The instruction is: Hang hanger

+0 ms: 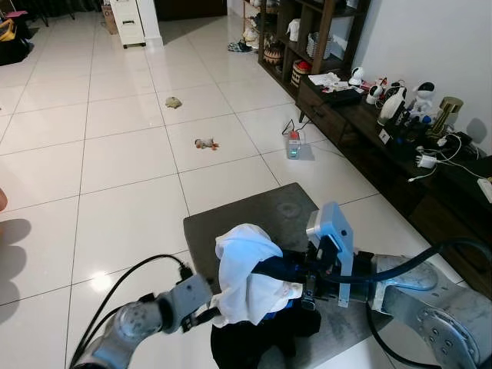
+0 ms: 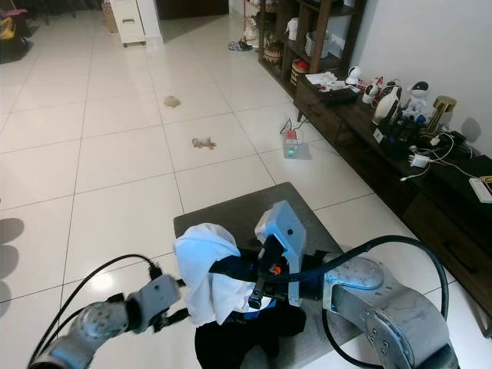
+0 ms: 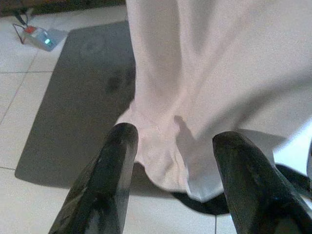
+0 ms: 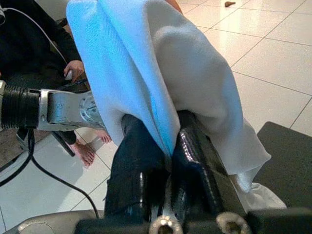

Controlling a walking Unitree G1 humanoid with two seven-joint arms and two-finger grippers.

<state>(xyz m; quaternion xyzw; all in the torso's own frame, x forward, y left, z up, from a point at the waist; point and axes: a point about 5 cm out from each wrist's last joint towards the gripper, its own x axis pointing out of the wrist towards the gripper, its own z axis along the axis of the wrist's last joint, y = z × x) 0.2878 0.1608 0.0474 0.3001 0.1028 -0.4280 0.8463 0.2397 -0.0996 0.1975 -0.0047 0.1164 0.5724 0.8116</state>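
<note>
The right gripper (image 4: 168,161) was pinched shut on a white garment (image 1: 246,269), which hung draped over its black fingers (image 4: 195,170) just above a grey table top. Beside it the left gripper (image 3: 170,161) waited — fingers spread apart — with the cloth's lower hem just in front of them. A dark garment (image 1: 261,338) lay bunched underneath, and the hanger itself could not be made out.
</note>
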